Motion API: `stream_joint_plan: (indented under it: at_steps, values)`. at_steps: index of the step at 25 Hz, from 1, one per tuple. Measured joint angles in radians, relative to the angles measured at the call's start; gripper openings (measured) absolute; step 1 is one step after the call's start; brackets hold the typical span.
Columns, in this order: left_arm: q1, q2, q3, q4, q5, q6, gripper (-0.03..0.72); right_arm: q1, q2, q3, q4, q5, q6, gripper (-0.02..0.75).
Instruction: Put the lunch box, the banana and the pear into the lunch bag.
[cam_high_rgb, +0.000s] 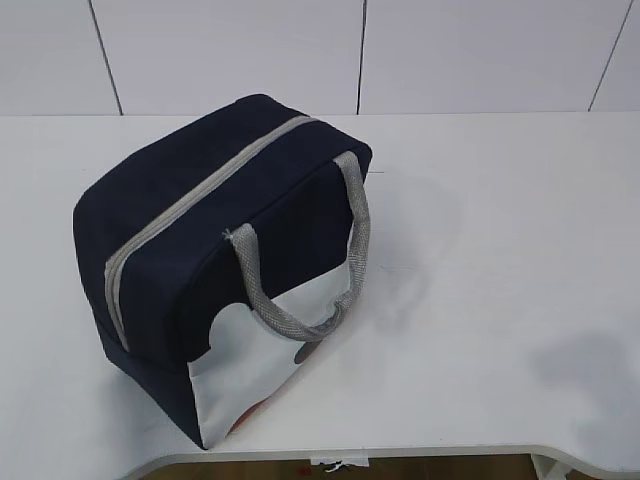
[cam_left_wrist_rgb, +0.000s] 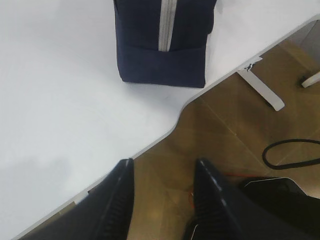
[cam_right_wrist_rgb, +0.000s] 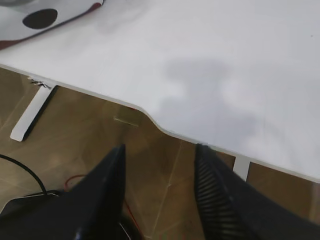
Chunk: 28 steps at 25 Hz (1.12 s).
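Observation:
The navy lunch bag (cam_high_rgb: 215, 250) stands on the white table (cam_high_rgb: 480, 280) at the left, its grey zipper shut along the top, grey handles and white side patch facing front. Its end shows in the left wrist view (cam_left_wrist_rgb: 162, 42); a corner of its white patch shows in the right wrist view (cam_right_wrist_rgb: 45, 17). The lunch box, banana and pear are out of view. My left gripper (cam_left_wrist_rgb: 163, 167) is open and empty, off the table's front edge above the floor. My right gripper (cam_right_wrist_rgb: 160, 152) is open and empty, also off the front edge. Neither gripper shows in the exterior view.
The table's front edge has a curved cut-out (cam_left_wrist_rgb: 177, 112). Below it are the wooden floor, a white table leg (cam_left_wrist_rgb: 260, 90) and a black cable (cam_left_wrist_rgb: 290, 155). A white panelled wall (cam_high_rgb: 360, 55) stands behind the table.

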<state>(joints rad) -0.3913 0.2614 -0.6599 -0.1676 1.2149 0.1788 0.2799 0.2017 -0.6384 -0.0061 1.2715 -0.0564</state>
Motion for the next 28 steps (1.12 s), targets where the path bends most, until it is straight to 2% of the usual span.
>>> stream_joint_plan:
  at_steps: [7, 14, 23, 28]
  values:
    - [0.0, -0.191, 0.129, 0.002, -0.085, 0.0, 0.307, 0.0, -0.091, 0.092, -0.02, 0.0, -0.012, 0.347]
    - [0.0, -0.25, 0.132, 0.01, -0.093, 0.0, 0.307, 0.0, -0.215, 0.113, -0.04, -0.126, -0.015, 0.348]
    - [0.0, -0.25, 0.133, 0.11, -0.097, -0.072, 0.307, 0.0, -0.217, 0.14, -0.04, -0.126, -0.005, 0.348]
    - [0.0, -0.25, 0.133, 0.122, -0.097, -0.082, 0.307, 0.0, -0.217, 0.14, -0.04, -0.126, -0.001, 0.348]
